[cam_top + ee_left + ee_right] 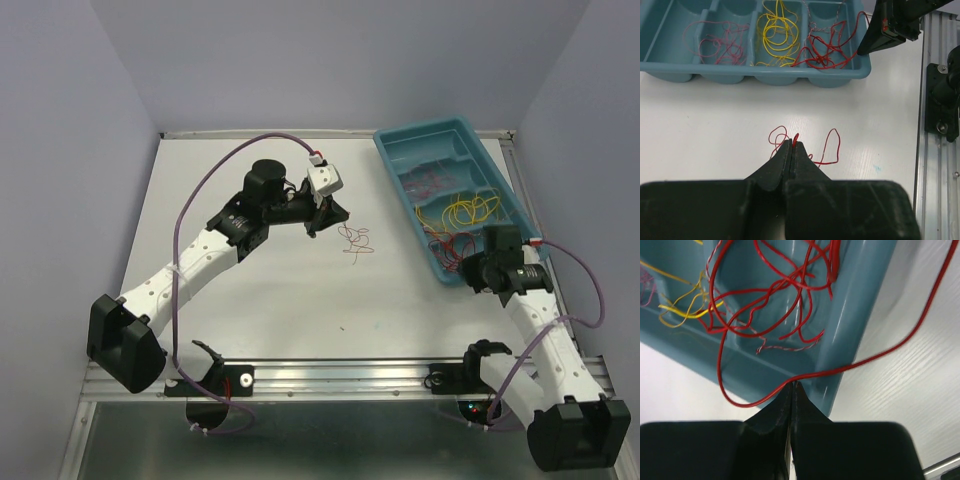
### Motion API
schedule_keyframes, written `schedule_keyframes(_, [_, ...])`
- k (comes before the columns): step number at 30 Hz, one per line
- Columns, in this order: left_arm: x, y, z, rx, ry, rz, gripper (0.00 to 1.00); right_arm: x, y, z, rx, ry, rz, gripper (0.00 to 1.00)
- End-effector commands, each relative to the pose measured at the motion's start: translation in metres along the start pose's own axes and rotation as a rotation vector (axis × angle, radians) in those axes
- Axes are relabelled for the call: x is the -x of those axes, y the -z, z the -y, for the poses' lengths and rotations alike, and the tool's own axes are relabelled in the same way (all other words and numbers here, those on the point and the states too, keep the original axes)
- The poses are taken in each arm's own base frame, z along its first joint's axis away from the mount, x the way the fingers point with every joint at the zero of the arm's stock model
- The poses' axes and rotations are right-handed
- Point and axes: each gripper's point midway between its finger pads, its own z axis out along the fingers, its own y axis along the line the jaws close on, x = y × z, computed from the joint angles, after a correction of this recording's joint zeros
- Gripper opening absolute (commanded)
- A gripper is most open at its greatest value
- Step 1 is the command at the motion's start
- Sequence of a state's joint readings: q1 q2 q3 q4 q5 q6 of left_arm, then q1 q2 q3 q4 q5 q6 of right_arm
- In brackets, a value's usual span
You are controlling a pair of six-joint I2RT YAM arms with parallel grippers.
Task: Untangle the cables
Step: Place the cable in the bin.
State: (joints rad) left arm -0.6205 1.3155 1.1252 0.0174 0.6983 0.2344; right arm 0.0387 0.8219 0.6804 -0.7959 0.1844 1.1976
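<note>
A small tangle of thin red cables [355, 240] hangs above the white table left of the teal tray [425, 127]. My left gripper [315, 228] is at its left edge and, in the left wrist view, is shut [791, 142] on one red strand whose loops [832, 145] spread beyond the tips. More cables lie in the tray: pink [720, 40], yellow [777, 32] and red [825, 50]. My right gripper [462, 268] is at the tray's near end, shut [792, 384] on a long red cable [880, 355] pinched at the very fingertips. That cable leads out of the red tangle [775, 295] and over the tray wall [855, 315].
The tray has several compartments and lies slanted along the table's right side. Purple arm cables [215, 175] arc over both arms. A metal rail [330, 375] runs along the near edge, and grey walls enclose the table on three sides.
</note>
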Motion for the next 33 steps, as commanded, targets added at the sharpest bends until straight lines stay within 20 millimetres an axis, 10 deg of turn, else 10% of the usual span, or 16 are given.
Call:
schedule_keyframes(1, [0.006,0.000,-0.002,0.007,-0.034,0.023,0.00,0.032,-0.010,-0.016,-0.055,0.102,0.120,0.01])
schedule_keyframes(17, [0.000,-0.003,-0.001,-0.005,-0.023,0.008,0.00,0.028,-0.091,-0.029,-0.194,0.328,0.063,0.01])
schedule_keyframes(28, [-0.001,-0.010,0.000,-0.045,-0.026,0.005,0.00,0.048,-0.050,-0.087,0.048,0.629,0.089,0.03])
schedule_keyframes(33, [0.032,-0.016,0.009,-0.129,-0.030,0.063,0.00,0.070,-0.009,-0.112,0.158,0.660,0.200,0.31])
